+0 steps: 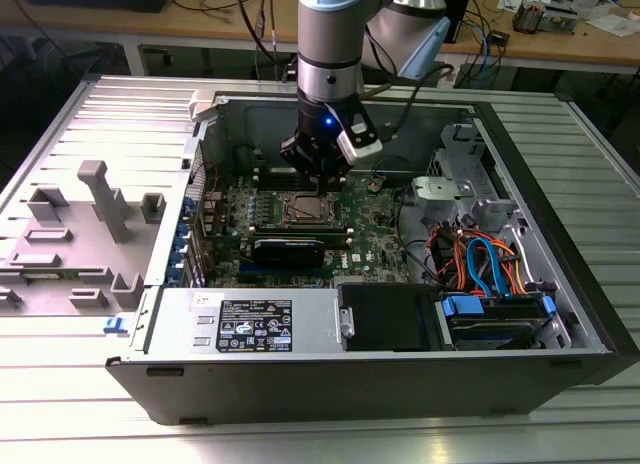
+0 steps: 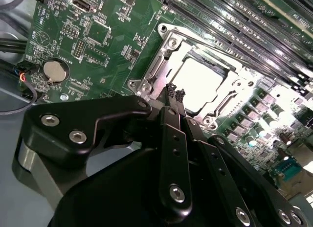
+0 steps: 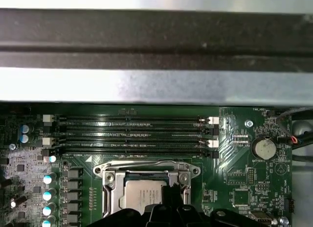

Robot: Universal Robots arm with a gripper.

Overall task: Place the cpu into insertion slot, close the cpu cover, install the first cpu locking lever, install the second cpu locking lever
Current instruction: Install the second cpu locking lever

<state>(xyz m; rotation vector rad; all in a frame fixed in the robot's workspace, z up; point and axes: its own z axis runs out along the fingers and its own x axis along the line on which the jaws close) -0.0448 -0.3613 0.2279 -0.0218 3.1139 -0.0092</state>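
Gripper (image 2: 175, 91) fingers closed together, empty, just above cpu cover (image 2: 168, 48); cpu (image 2: 200, 82) seated in insertion slot (image 3: 113, 197)

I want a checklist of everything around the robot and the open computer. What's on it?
Surface: ribbed metal table carrying the open computer case.
Job's things: cpu sits in the insertion slot; cpu cover lies around it.
Clutter: grey plastic fixture at the exterior view's left.
Grippers: gripper just above the socket edge, fingers together, holding nothing.
Cables: orange and blue cables inside the case.
Surroundings: wooden bench behind.
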